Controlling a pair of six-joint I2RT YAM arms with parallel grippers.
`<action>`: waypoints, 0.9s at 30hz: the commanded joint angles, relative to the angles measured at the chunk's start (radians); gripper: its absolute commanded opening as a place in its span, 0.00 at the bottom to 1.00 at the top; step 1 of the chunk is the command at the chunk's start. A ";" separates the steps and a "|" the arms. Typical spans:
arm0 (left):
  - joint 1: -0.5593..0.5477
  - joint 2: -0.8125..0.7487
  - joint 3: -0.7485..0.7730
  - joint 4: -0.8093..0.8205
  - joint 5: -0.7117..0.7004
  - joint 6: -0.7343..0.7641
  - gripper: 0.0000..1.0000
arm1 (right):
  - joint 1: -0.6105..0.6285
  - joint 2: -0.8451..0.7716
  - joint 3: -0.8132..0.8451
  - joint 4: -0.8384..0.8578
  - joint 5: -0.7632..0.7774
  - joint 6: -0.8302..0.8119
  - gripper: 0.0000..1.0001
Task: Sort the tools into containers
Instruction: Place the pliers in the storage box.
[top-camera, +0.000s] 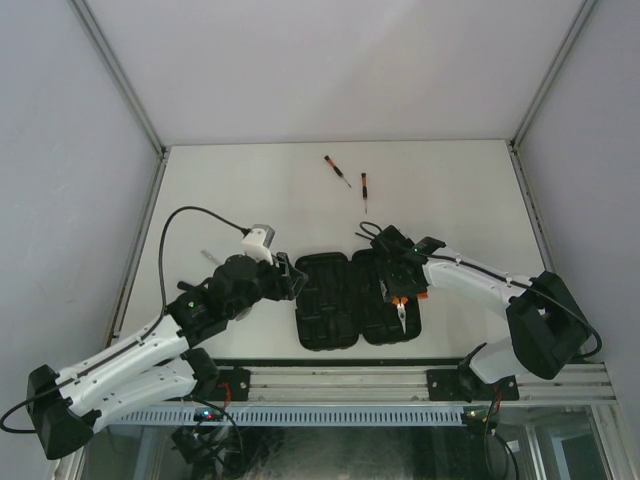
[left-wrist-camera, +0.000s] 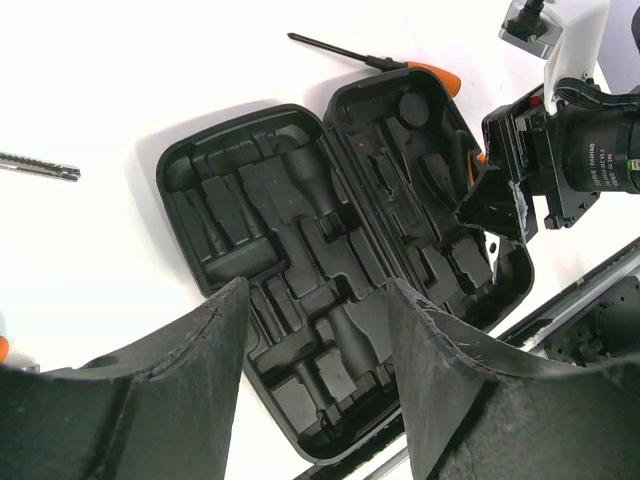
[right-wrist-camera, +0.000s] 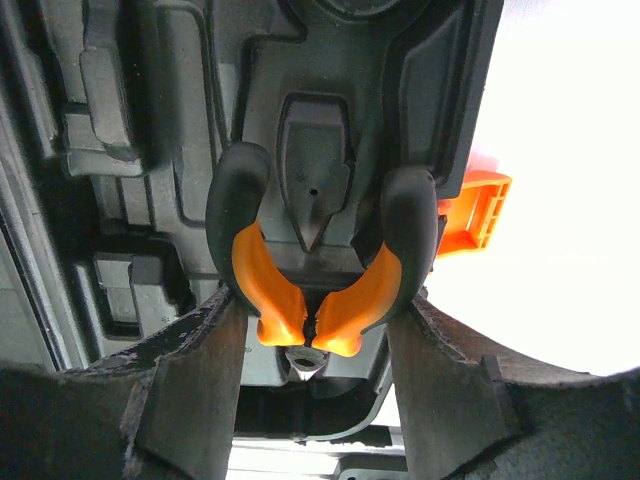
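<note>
The black tool case (top-camera: 330, 300) lies open and flat near the table's front edge, its moulded slots (left-wrist-camera: 300, 230) showing. My right gripper (top-camera: 400, 295) hovers over the case's right half, shut on the pliers (top-camera: 401, 312). In the right wrist view the fingers (right-wrist-camera: 200, 380) press the orange-and-black handles (right-wrist-camera: 255, 280) from both sides, just above a slot of the case (right-wrist-camera: 150, 150). My left gripper (top-camera: 295, 280) hangs at the case's left edge, open (left-wrist-camera: 318, 290) with nothing between its fingers. Two screwdrivers (top-camera: 337, 170) (top-camera: 364, 190) lie on the table beyond the case.
The orange latch (right-wrist-camera: 475, 212) sticks out from the case's right rim. A thin metal tool (left-wrist-camera: 40, 167) lies on the white table left of the case. One screwdriver (left-wrist-camera: 380, 62) lies just past the case's far edge. The metal rail (top-camera: 340, 382) runs along the near edge.
</note>
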 joint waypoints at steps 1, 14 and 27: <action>0.004 -0.015 -0.027 0.015 -0.010 -0.009 0.61 | 0.009 -0.009 0.041 0.011 0.044 0.021 0.47; 0.004 -0.018 -0.029 0.013 -0.009 -0.011 0.61 | 0.027 -0.018 0.041 0.007 0.058 0.032 0.65; 0.005 -0.003 -0.030 0.017 -0.008 -0.010 0.61 | 0.043 -0.129 0.041 -0.003 0.062 0.045 0.43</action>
